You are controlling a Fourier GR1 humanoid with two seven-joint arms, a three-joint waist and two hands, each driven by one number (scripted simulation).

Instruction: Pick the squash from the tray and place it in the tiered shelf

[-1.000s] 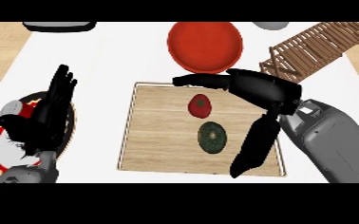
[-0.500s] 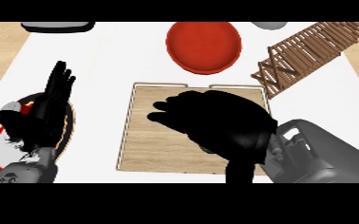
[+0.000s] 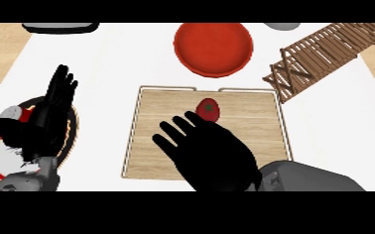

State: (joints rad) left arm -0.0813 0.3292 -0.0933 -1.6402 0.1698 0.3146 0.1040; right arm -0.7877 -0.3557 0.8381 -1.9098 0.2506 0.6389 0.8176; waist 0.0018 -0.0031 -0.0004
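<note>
The flat wooden tray with a thin metal rim (image 3: 157, 129) lies in the middle of the white worktop (image 3: 132, 54) and serves as the landmark here. The robot's right hand (image 3: 212, 156) hangs over the tray's near half, palm down, its fingers (image 3: 172, 131) straight and spread apart, holding nothing. It covers most of the tray's lower part, so the squash cannot be seen in this view; whether it lies under the hand cannot be told. Just beyond the fingertips, on the tray's far half, sits a small red rounded fruit with a green stem cap (image 3: 209, 109), clear of the hand.

Past the tray's far edge stands a round red bowl (image 3: 213, 48). To the tray's far right, the slatted brown wooden tiered shelf (image 3: 322, 54) runs diagonally. To the tray's left, the left hand (image 3: 53, 109) rests open with fingers pointing up, above a dark round plate with an orange rim (image 3: 71, 129).
</note>
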